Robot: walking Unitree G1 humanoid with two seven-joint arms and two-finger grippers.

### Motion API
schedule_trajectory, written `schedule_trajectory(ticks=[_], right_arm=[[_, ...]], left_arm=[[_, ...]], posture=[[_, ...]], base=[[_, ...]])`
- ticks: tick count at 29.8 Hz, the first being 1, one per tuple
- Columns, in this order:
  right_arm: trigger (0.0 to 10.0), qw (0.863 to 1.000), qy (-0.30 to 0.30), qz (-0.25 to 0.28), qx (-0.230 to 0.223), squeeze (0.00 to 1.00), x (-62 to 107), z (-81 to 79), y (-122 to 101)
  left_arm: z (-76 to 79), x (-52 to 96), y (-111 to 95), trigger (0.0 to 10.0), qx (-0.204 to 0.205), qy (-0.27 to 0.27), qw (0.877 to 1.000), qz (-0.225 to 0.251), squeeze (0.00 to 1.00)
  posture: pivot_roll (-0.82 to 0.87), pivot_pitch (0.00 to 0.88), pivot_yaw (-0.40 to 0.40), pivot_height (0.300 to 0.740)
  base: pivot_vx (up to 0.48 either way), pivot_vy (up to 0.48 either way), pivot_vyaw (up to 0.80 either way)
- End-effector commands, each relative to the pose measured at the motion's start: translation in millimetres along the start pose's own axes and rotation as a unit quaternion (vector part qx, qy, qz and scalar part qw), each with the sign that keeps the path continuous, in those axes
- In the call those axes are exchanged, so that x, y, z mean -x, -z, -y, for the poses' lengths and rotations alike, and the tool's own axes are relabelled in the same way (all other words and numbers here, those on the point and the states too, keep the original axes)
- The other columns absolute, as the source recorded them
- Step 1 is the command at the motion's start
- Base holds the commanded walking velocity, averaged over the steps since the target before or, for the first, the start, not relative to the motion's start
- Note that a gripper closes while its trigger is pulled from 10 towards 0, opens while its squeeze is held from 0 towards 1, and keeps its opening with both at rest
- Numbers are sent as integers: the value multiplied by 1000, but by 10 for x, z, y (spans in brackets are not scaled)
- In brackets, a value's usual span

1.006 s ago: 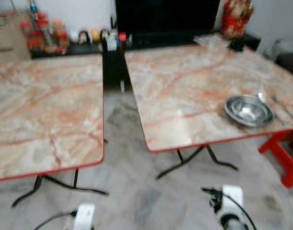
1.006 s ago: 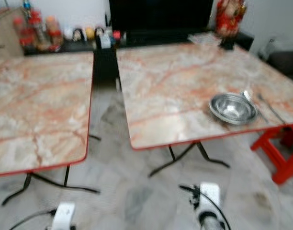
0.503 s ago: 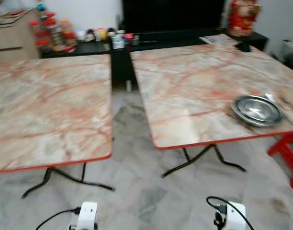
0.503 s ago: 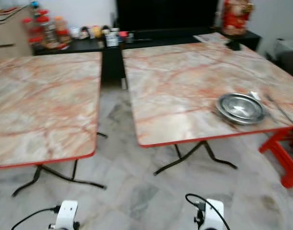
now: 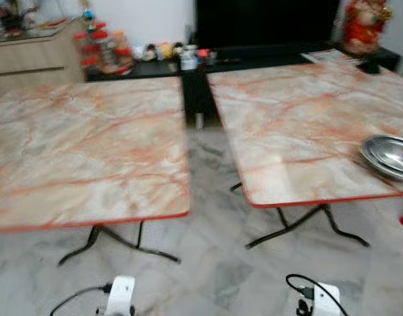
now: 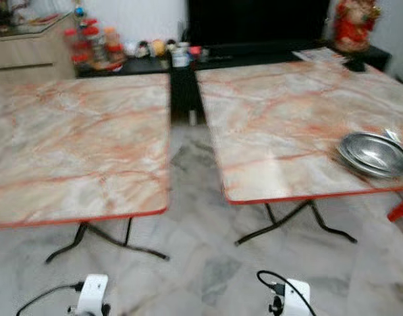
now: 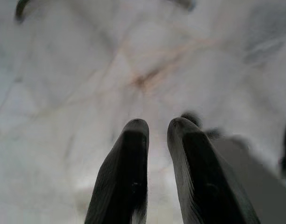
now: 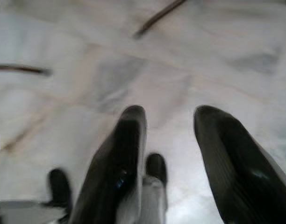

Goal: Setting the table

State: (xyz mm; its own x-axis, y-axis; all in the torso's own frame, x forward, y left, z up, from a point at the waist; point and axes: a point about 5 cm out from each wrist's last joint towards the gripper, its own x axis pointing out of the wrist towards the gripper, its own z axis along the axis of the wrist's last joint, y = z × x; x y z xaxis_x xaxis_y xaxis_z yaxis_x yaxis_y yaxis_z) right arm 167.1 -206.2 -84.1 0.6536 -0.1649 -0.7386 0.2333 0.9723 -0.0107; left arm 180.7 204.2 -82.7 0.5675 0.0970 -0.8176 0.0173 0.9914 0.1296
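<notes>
Both tables slid right as the robot turned left. Steel bowl sits by the right table's edge. Left gripper nearly closed, right gripper apart (both empty); turn further left.

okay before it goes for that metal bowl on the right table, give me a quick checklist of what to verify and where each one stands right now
1. Bowl located, near the middle of the front edge of the right table: ok.
2. Bowl within reach: not ok; both arms hang low over the floor, short of the tables.
3. Left gripper empty, fingers nearly together: ok.
4. Right gripper empty, fingers apart: ok.
5. Path along the gap between the left table and the right one: ok, but table legs splay onto the floor.
6. Cutlery beside the bowl: cannot tell, cut off and blurred.
</notes>
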Motion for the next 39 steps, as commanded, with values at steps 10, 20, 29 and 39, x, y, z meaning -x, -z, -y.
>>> schedule_trajectory(ticks=[10, 20, 29, 39], right_arm=[[10000, 1000, 3, -2, -8, 0, -2, 14, -1], [10000, 1000, 1, -1, -13, 0, -9, -9, -16], [10000, 1000, 2, 3, -14, 0, -18, -13, -46], [10000, 1000, 3, 5, -17, 0, -22, -18, -58]], left_arm=[[8, 4, 33, 10000, -4, -1, 1000, -6, 0], [10, 7, 51, 10000, 3, -3, 1000, -8, 0], [12, 5, 42, 10000, 5, -3, 1000, -8, 0], [1, 6, 41, 10000, 6, -5, 1000, -8, 0]], posture=[[-37, 0, 27, 740], [-30, 0, 22, 740], [-34, 0, 25, 740], [-29, 0, 26, 740]], base=[[0, 322, 0], [0, 322, 0], [0, 323, 0], [0, 323, 0]])
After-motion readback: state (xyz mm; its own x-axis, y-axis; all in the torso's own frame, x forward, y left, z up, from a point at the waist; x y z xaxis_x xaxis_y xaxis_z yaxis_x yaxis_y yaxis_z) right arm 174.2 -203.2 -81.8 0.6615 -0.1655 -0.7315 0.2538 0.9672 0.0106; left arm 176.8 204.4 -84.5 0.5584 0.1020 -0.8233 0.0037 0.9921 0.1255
